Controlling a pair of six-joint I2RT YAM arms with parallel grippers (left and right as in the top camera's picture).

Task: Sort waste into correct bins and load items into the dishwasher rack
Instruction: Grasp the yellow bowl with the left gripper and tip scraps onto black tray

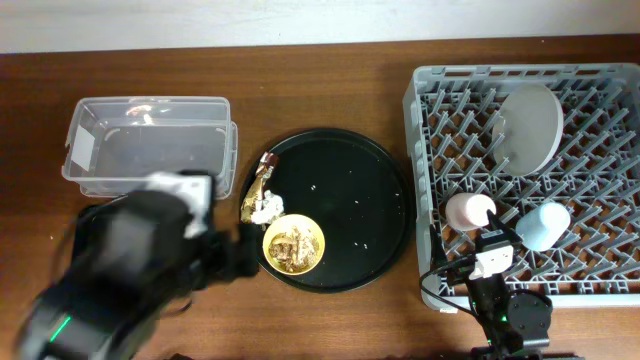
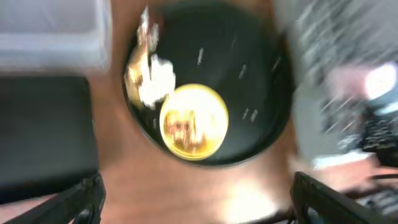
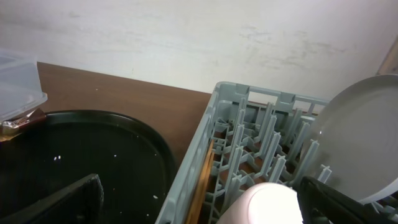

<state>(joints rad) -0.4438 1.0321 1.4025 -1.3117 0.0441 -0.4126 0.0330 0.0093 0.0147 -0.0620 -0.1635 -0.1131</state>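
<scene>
the left arm (image 1: 130,270) hangs high over the near-left of the table (image 1: 330,90), just a blur from overhead. its wrist camera looks straight down on the yellow bowl (image 2: 194,122), so i'd guess the bowl is what it's lining up for. the left jaws are spread wide with nothing between them.

the bowl sits at the front-left of the round black tray (image 1: 350,170), with brown food scraps (image 1: 292,248) in it. a wad of white paper (image 1: 266,209) touches its far rim, and a brown-and-gold wrapper (image 1: 262,180) lies just beyond at the tray's edge. i can't make out anything inside the clear box (image 1: 150,140). the shallow black tray (image 2: 43,137) is too blurred to judge.

the rack (image 1: 430,100) holds the plate (image 1: 530,125) propped on edge among the pegs. the pink cup (image 1: 468,210) and blue cup (image 1: 543,225) stand near each other towards the front. the right jaws gape, empty, above the pink cup, likely parked clear of the other arm.
</scene>
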